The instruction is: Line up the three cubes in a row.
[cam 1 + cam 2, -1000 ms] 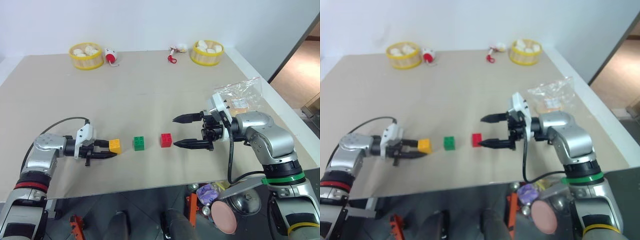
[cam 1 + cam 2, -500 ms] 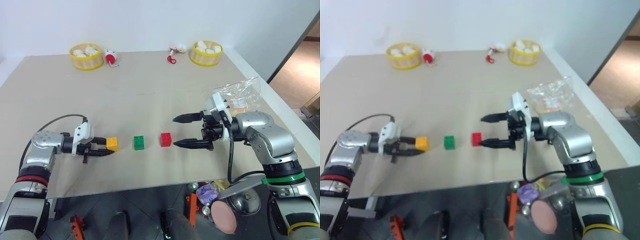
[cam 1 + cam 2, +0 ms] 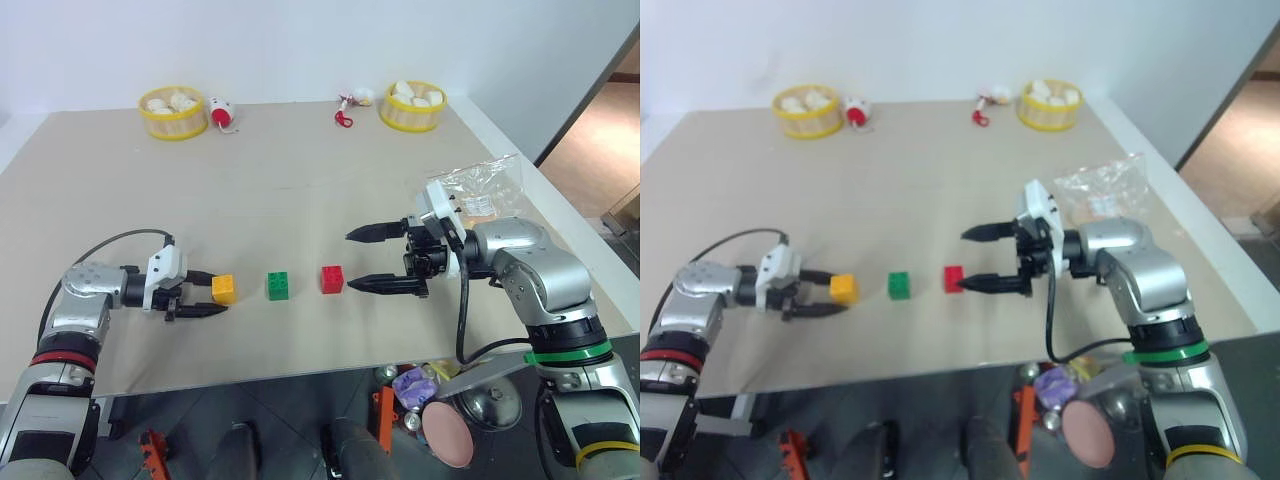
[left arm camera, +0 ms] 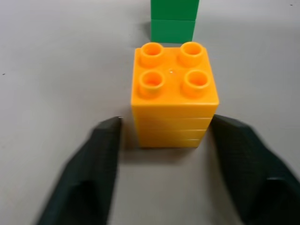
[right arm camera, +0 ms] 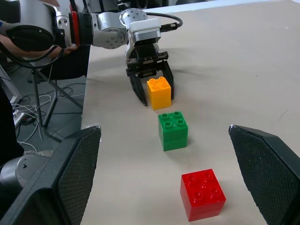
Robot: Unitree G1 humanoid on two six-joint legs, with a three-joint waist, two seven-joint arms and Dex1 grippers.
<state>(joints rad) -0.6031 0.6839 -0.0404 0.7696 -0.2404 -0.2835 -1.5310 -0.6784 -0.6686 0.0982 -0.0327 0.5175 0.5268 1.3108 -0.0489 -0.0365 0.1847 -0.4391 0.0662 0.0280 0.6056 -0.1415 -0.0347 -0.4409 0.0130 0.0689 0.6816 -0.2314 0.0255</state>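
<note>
Cube, orange (image 4: pixel 174 93) | between tips of spread left claw (image 3: pixel 206 292) (untouched) | right claw (image 3: pixel 362 261) spread

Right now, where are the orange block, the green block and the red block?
orange block (image 4: pixel 174 91), left wrist view, studded top.
green block (image 5: pixel 173 130), right wrist view, front side.
red block (image 3: pixel 332 279), left eye view, front side.
</note>
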